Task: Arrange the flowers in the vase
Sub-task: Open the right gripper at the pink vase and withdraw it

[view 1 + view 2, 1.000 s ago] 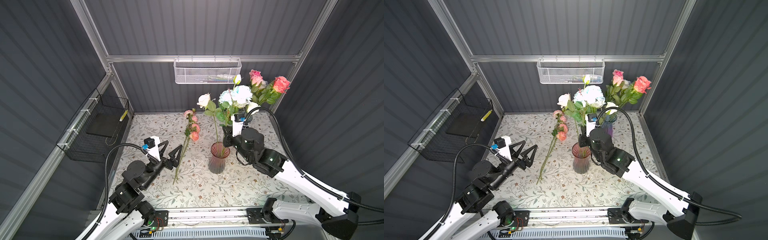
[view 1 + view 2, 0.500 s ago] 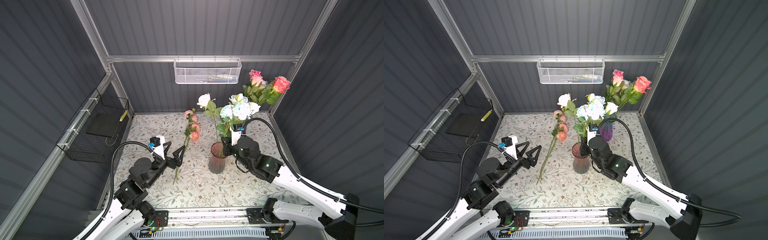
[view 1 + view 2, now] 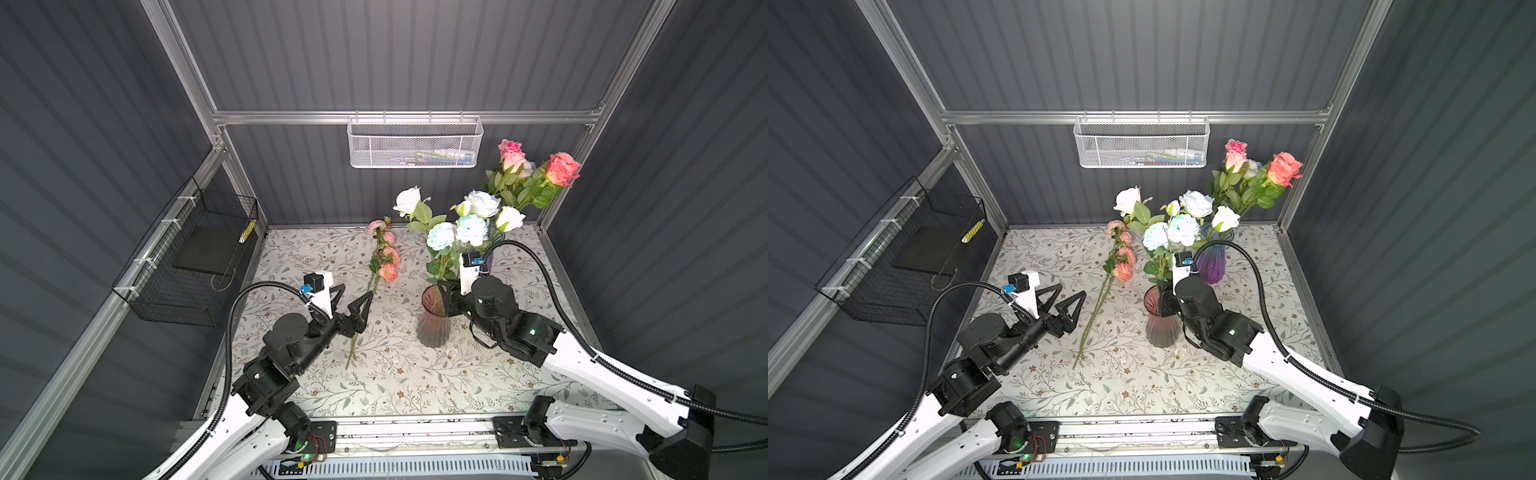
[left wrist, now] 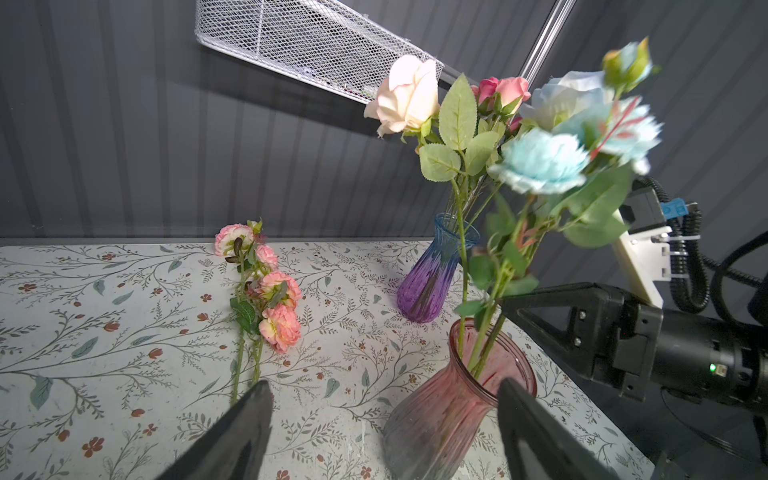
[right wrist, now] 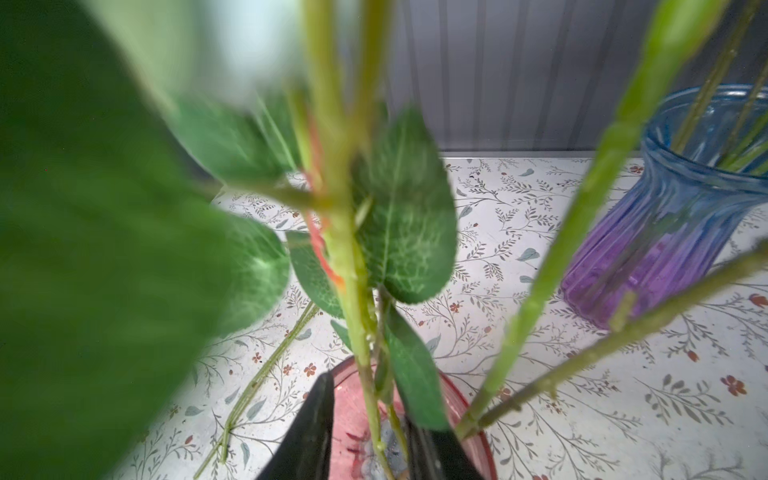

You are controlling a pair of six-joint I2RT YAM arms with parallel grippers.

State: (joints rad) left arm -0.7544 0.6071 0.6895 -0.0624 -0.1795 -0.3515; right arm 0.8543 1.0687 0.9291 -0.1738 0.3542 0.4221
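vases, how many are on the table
2. The pink vase stands near the middle of the table; the blue and purple vase stands behind it, toward the back right corner. No others seem hidden.

Both top views are looking steeply down from above my bases, sharing the whole surface (image 3: 395, 374). My left wrist camera is looking low across it at the pink vase (image 4: 440, 415); my right is crowding its flower stems (image 5: 351, 291).

Bare mat (image 3: 395, 382) in front, lying spray (image 3: 384, 262) and filled pink vase (image 3: 432, 328) obstructing behind
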